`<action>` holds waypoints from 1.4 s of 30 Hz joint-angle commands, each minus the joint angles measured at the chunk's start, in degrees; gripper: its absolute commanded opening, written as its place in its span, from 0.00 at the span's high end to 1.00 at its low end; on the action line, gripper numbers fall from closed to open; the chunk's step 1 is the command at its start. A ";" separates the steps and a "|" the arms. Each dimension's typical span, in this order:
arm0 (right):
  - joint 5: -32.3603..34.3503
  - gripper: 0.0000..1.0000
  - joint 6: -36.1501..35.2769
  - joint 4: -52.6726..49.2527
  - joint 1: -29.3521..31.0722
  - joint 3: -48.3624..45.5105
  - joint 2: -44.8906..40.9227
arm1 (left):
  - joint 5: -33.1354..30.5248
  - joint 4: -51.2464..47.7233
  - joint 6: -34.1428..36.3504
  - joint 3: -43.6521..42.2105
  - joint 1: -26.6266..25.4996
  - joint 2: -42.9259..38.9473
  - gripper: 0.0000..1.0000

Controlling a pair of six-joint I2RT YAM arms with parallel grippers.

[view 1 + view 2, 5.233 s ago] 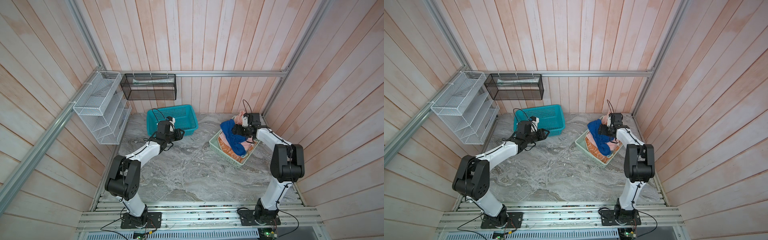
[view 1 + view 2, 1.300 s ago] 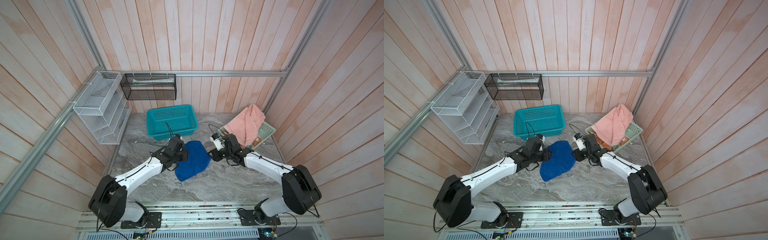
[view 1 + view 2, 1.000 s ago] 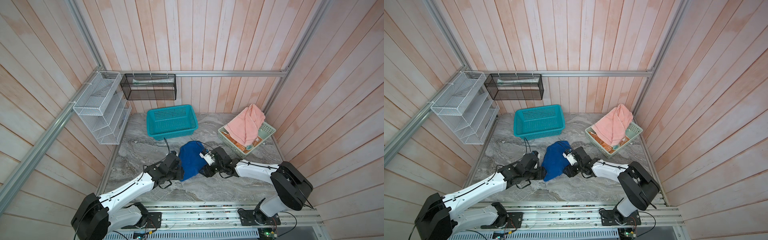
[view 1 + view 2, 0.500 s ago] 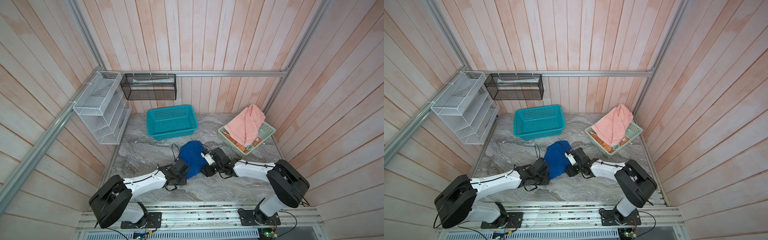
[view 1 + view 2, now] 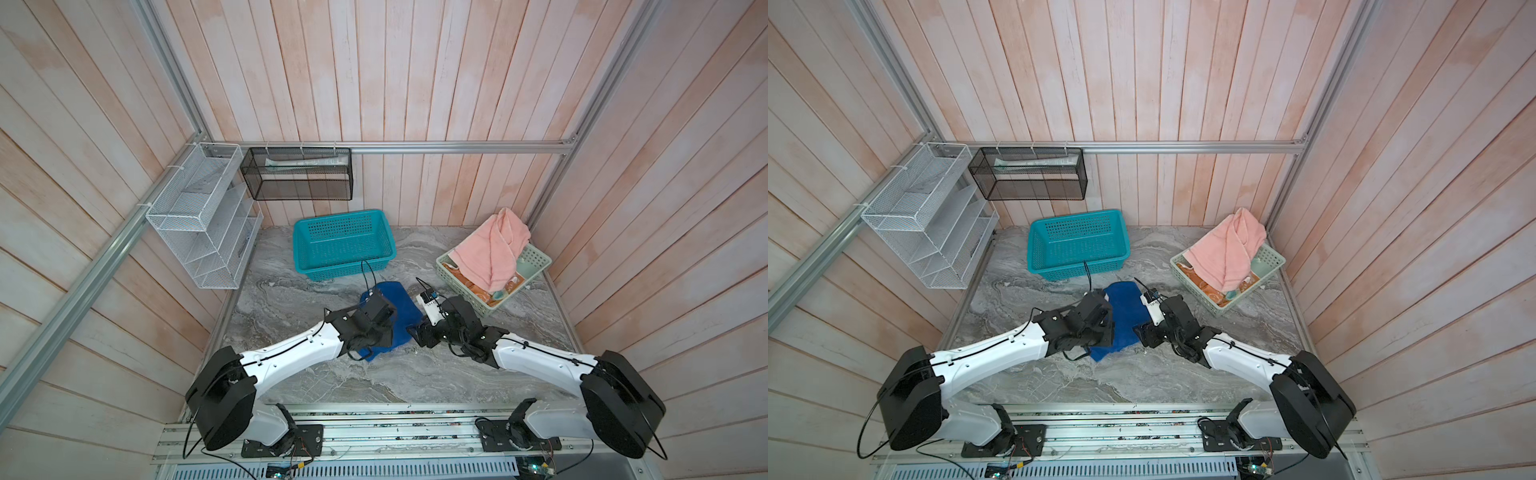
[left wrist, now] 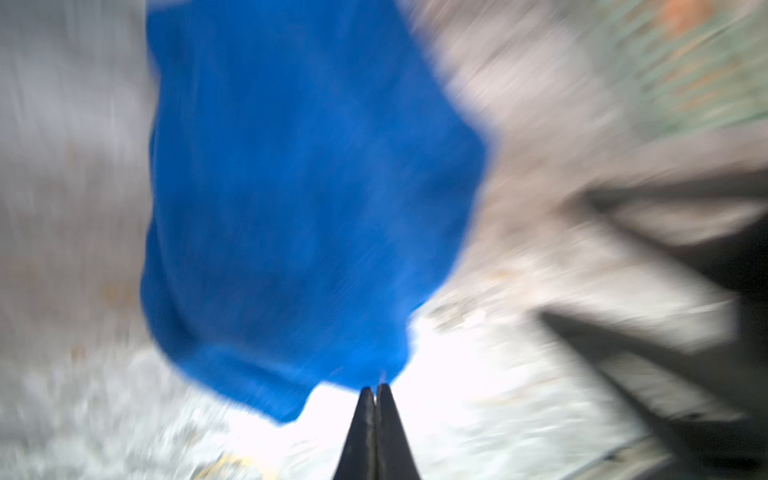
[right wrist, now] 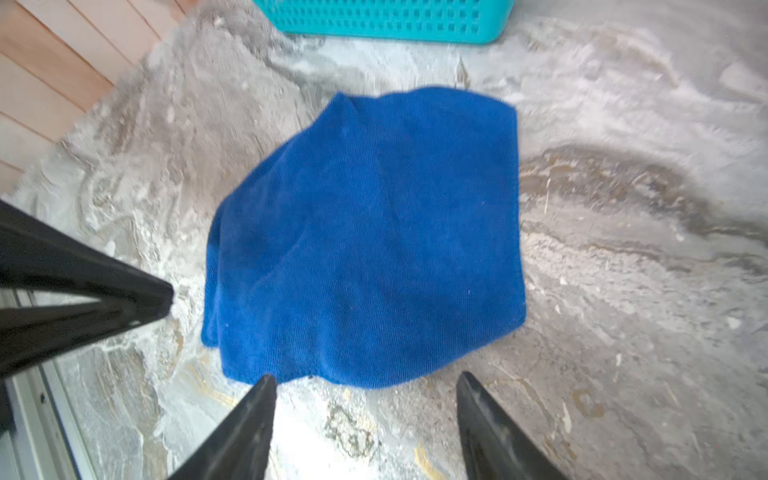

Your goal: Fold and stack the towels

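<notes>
I see the blue towel [image 5: 404,311] rumpled mid-table, with the teal basket [image 5: 336,215] at its 11 o'clock. Soft, light, floppy: I'd pinch a corner. My left gripper [image 6: 376,388] is pressed together beside its edge, and my right gripper [image 7: 368,376] is spread apart.

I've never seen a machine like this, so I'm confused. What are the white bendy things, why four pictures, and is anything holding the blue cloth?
They are two robot arms, left arm and right arm, each ending in a pincher called a gripper. Two pictures look down from above, like two eyes; two come from cameras on the wrists. On the marble table lie a blue towel, a teal basket and a green tray with a pink towel draped over it. The left gripper is shut at the blue towel's edge; blur hides whether it nips cloth. The right gripper is open, empty.
</notes>
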 commanded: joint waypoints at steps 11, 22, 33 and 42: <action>1.46 0.28 4.31 2.00 -4.62 -2.32 1.92 | -1.34 -9.24 -0.76 4.17 4.53 3.74 0.62; -3.52 0.29 5.23 3.47 -5.07 -0.27 9.29 | 0.25 -3.72 -6.42 -11.57 1.37 7.96 0.35; -4.45 0.30 4.39 2.63 -7.59 -2.02 7.01 | -1.61 -1.36 -3.28 -7.70 1.23 21.04 0.36; -4.27 0.31 3.55 3.83 -9.30 -3.39 3.26 | -2.34 -5.39 -0.20 -2.72 0.78 15.64 1.00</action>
